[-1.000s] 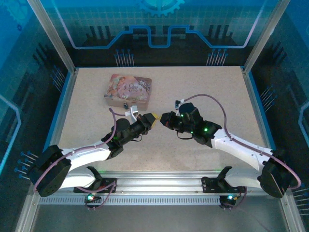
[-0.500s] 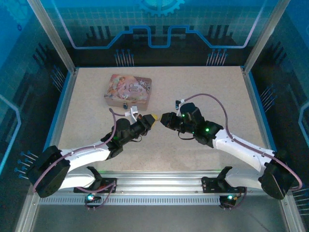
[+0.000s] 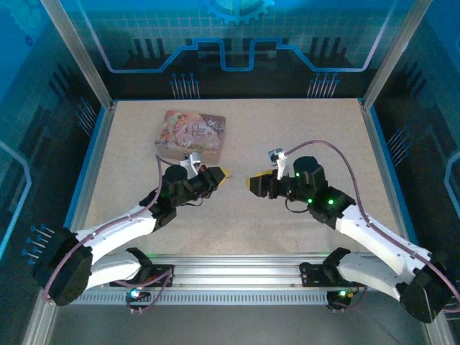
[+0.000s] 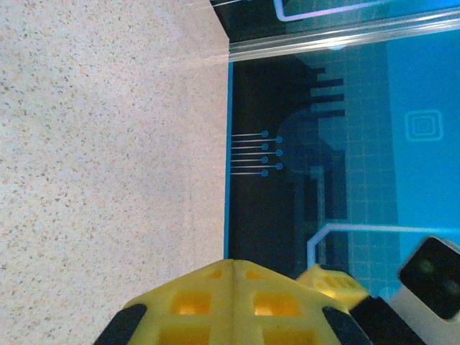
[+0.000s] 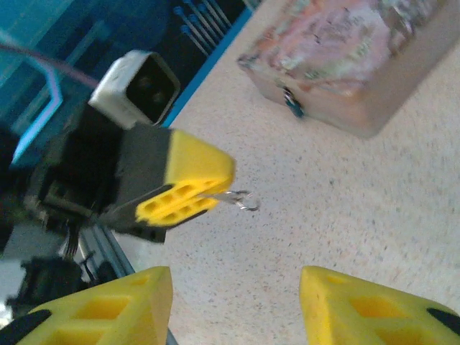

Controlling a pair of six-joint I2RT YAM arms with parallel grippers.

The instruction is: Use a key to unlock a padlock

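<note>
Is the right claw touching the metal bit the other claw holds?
Apart. Right wrist view shows bare table between the right gripper and the metal piece in the left gripper.

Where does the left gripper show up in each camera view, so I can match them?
Top external: left gripper just left of centre, on the near side of the pink tin.
Left wrist: left gripper at the bottom edge, yellow, shut.
Right wrist: left gripper centre-left, a thin silvery key sticking out rightward.
Shared landmark: the speckled tabletop.
</note>
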